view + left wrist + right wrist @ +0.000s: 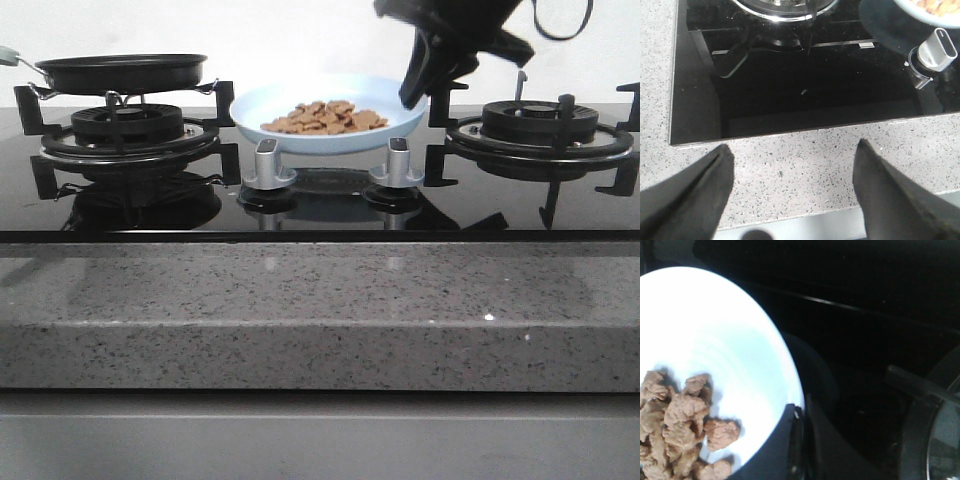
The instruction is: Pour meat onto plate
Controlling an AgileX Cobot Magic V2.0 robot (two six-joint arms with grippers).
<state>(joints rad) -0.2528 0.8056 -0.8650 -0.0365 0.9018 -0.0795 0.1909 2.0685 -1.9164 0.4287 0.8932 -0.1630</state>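
Note:
The pale blue-white plate (260, 105) is between the two burners, behind the knobs, with the heap of orange-brown meat (325, 117) in its middle. My right gripper (412, 95) is shut on the plate's right rim. In the right wrist view its fingers (801, 410) pinch the rim of the plate (715, 330), with the meat (680, 420) close by. My left gripper (792, 155) is open and empty over the speckled counter's front strip. It does not show in the front view. The plate's edge (920, 12) shows in a corner of the left wrist view.
A black frying pan (120, 72) sits on the left burner (125, 125), its inside hidden. The right burner (540, 125) stands bare beside my right arm. Two silver knobs (268, 160) (398, 160) stand on the black glass hob in front of the plate.

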